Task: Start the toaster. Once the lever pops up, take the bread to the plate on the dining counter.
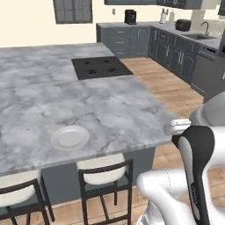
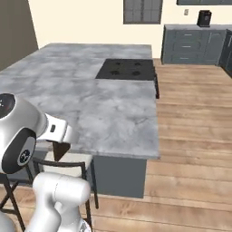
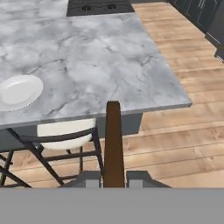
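Note:
In the hand view my gripper [image 3: 114, 178] is shut on the bread [image 3: 114, 140], a dark brown slice seen edge-on and rising between the fingertips [image 3: 89, 180]. It hangs in front of the near edge of the dining counter [image 3: 109, 61], above a stool. The white plate [image 3: 19, 91] lies on the counter near that edge, to the left of the bread. From the left base view the plate [image 1: 69, 137] is left of my hand. The bread [image 2: 60, 150] pokes out below the hand in the right base view. The dark toaster [image 1: 183, 25] stands on the far back worktop.
A black cooktop [image 1: 101, 67] is set into the far part of the counter [image 1: 110, 105]. Cushioned stools [image 1: 105, 173] stand under the near edge. A black coffee machine [image 1: 130, 16] and dark cabinets [image 1: 176, 52] line the back; wooden floor lies to the right.

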